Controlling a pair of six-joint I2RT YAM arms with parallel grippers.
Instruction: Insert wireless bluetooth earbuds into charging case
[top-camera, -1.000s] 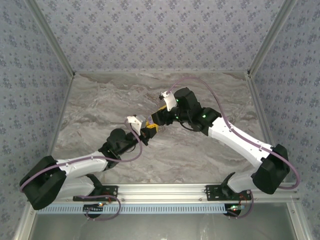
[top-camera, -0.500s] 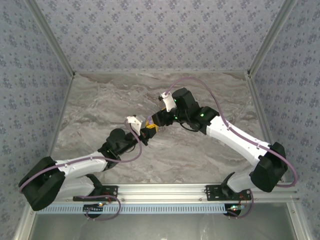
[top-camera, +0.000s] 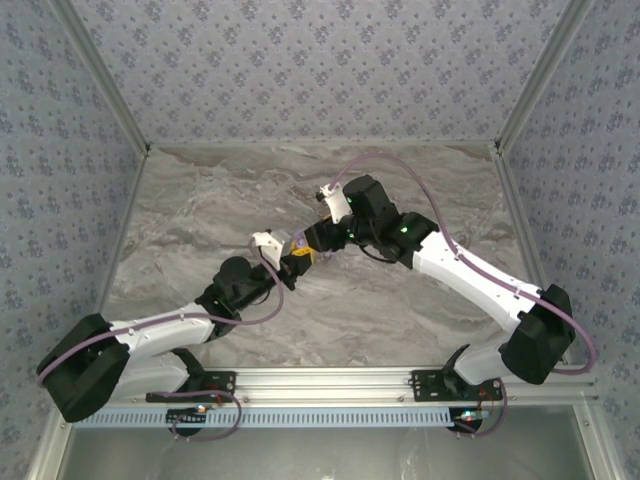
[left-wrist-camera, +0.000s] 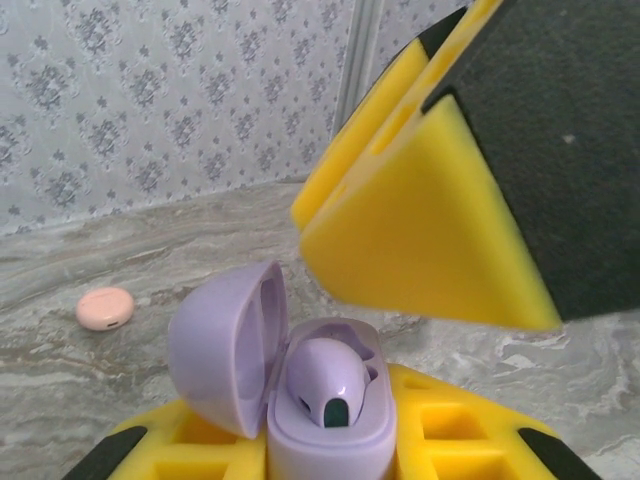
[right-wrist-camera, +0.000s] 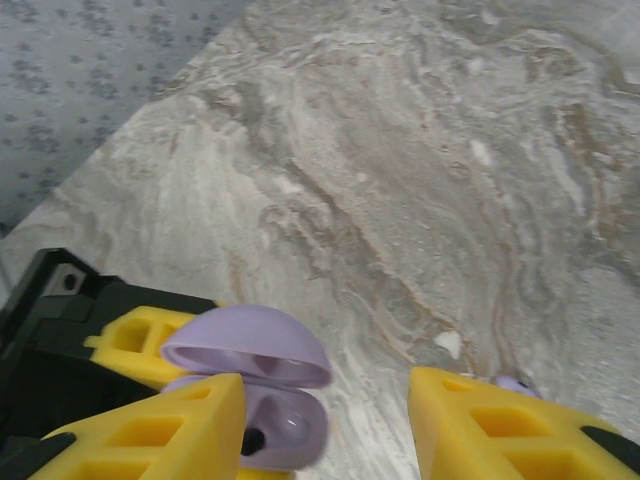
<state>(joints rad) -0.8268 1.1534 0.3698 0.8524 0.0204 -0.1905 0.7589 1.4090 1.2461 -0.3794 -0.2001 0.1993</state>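
The lavender charging case (left-wrist-camera: 325, 420) stands with its lid (left-wrist-camera: 225, 350) swung open to the left, and my left gripper (left-wrist-camera: 325, 445) is shut on its base. One lavender earbud (left-wrist-camera: 325, 385) sits in a well of the case. My right gripper (right-wrist-camera: 325, 420) hovers just above and beside the case (right-wrist-camera: 270, 425), open, with nothing between its yellow fingers (right-wrist-camera: 170, 425). A small lavender piece (right-wrist-camera: 515, 383), possibly an earbud, peeks out on the table behind the right finger. In the top view both grippers (top-camera: 303, 252) meet over the table's middle.
A salmon-pink round disc (left-wrist-camera: 104, 308) lies on the marble table (right-wrist-camera: 400, 180) toward the back, near the middle. One yellow finger (left-wrist-camera: 420, 220) of the right gripper looms close over the case. Patterned walls enclose the table on three sides.
The right arm has barely moved, and its jaws have narrowed a little. The left arm and the case have stayed still.
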